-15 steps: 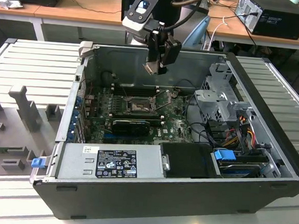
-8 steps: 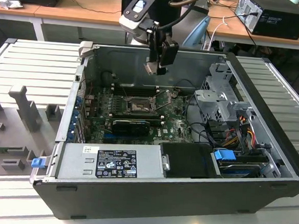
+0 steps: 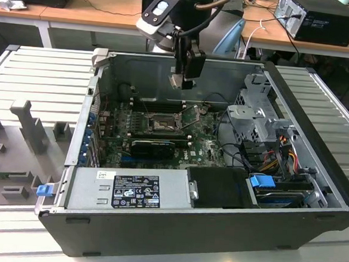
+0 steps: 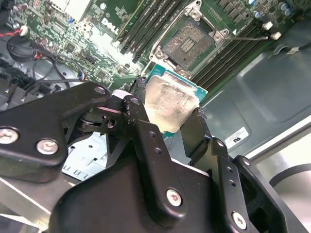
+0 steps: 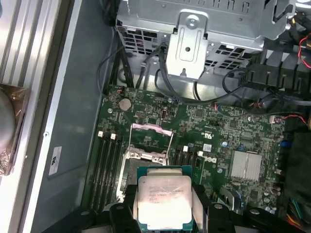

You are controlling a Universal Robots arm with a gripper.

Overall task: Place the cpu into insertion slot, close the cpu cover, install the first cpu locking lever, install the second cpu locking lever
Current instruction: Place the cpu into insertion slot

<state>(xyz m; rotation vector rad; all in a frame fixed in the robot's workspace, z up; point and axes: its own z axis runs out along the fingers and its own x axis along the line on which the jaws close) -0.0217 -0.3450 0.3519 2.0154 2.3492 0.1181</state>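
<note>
- Second wrist view: the cpu pinched between the two black fingers of the gripper, jaws closed on opposite edges of the chip, pale metal face towards the camera.
- In the exterior view, the cpu up in the air under the gripper, well above the board and near the far wall of the computer case.
- Not yet seated: the insertion slot bare, dark contact field showing inside its silvery rim.
- In the first wrist view, the cpu in front of the insertion slot and covering part of it.
- The cpu cover swung open, lying clear of the socket, cut-out centre showing.
- Around the socket, the green circuit board, with black memory slots alongside.
- Further out, a grey metal drive cage and loose black cables.
- Case open on top, resting on a ribbed metal table.
</note>
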